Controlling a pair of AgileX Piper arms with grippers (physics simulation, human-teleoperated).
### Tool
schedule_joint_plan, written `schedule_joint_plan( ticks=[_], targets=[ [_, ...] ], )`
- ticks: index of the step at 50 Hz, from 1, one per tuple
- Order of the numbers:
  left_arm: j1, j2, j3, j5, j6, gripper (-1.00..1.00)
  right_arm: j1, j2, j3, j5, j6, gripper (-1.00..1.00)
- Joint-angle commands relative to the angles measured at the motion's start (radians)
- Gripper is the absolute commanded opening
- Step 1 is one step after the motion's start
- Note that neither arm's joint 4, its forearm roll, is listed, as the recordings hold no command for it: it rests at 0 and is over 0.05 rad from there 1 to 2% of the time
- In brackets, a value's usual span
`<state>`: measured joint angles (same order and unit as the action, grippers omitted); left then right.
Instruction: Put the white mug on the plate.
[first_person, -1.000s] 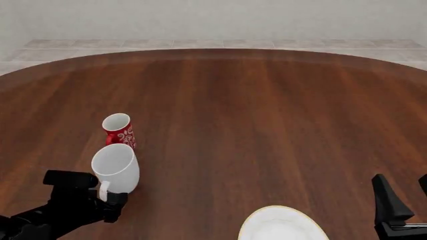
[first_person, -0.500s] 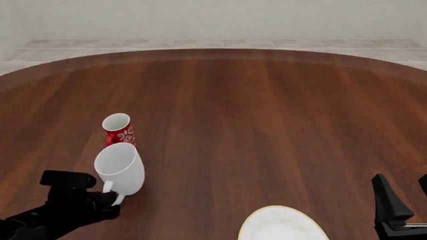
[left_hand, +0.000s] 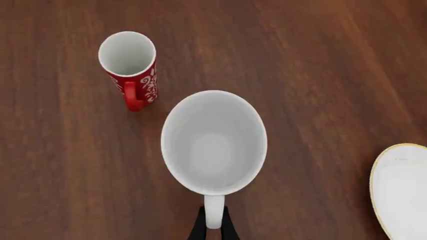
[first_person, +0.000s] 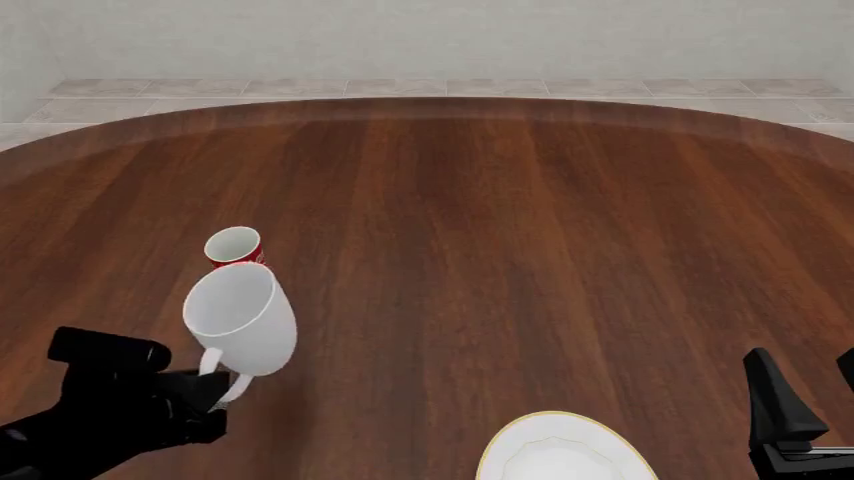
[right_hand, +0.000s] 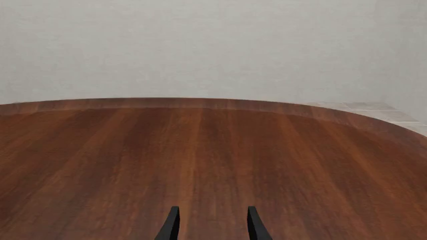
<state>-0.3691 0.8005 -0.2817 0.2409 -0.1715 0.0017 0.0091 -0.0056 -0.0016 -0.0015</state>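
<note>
In the left wrist view, the left tool (left_hand: 213, 231) is mostly cut off by the frame edge; only two dark fingertips show, pinched tight on the loop handle of the white mug (left_hand: 213, 142). The mug's open mouth faces the camera, its long axis running away along the fingers, handle toward the tool. Past the mug stands the red mug (left_hand: 130, 67), upright on the wooden surface (left_hand: 300, 65), its white pattern too small to read as any writing. To one side of the tool, the plate (left_hand: 402, 187) is cropped; only part of its gold rim shows.

In the front view, the left tool (first_person: 207, 392) holds the white mug (first_person: 243, 320) by the handle, the mug tilted and its underside hidden. The red mug (first_person: 234, 247) sits just beyond, partly covered by it. The plate (first_person: 561, 450), well to the right of that tool, is cut by the frame's edge. The right tool (first_person: 801, 420) is only partly in frame.

In the right wrist view, the right tool (right_hand: 209, 222) shows two tips standing apart with nothing between them, bare surface ahead.
</note>
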Motion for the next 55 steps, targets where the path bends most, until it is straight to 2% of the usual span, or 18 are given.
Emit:
schedule_joint_plan(
  ticks=[1,6,8,11,15,17,18,23,36,49,52,55],
  targets=[
    [-0.083,-0.103,-0.055,0.085,-0.019,-1.00,-0.002,-0.002,0.001,0.000,0.001,1.00],
    [-0.170,-0.146,-0.087,0.110,-0.089,-1.00,-0.001,-0.002,0.001,0.000,0.001,1.00],
    [-0.150,-0.158,-0.106,0.118,-0.041,-1.00,-0.002,-0.002,0.001,0.000,0.001,1.00],
    [-0.167,-0.155,-0.108,0.115,-0.061,-1.00,-0.001,-0.002,0.001,0.000,0.001,1.00],
    [-0.290,-0.167,-0.114,0.094,-0.115,-1.00,-0.001,-0.002,0.001,0.000,0.001,1.00],
    [-0.328,-0.182,-0.112,0.081,-0.173,-1.00,-0.001,-0.002,0.001,0.000,0.001,1.00],
    [-0.355,-0.181,-0.117,0.074,-0.163,-1.00,-0.001,-0.002,0.001,0.000,0.001,1.00],
    [-0.377,-0.172,-0.123,0.053,-0.137,-1.00,-0.002,-0.002,0.001,0.000,0.001,1.00],
    [-0.452,-0.145,-0.157,0.036,-0.136,-1.00,-0.001,-0.002,0.001,0.000,0.001,1.00],
    [-0.512,-0.119,-0.148,-0.019,-0.162,-1.00,-0.002,-0.002,0.001,0.000,0.001,1.00],
    [-0.540,-0.132,-0.159,-0.024,-0.201,-1.00,-0.002,-0.002,0.001,0.000,0.002,1.00],
    [-0.545,-0.122,-0.157,-0.030,-0.176,-1.00,-0.002,-0.001,0.001,0.000,0.002,1.00]
  ],
)
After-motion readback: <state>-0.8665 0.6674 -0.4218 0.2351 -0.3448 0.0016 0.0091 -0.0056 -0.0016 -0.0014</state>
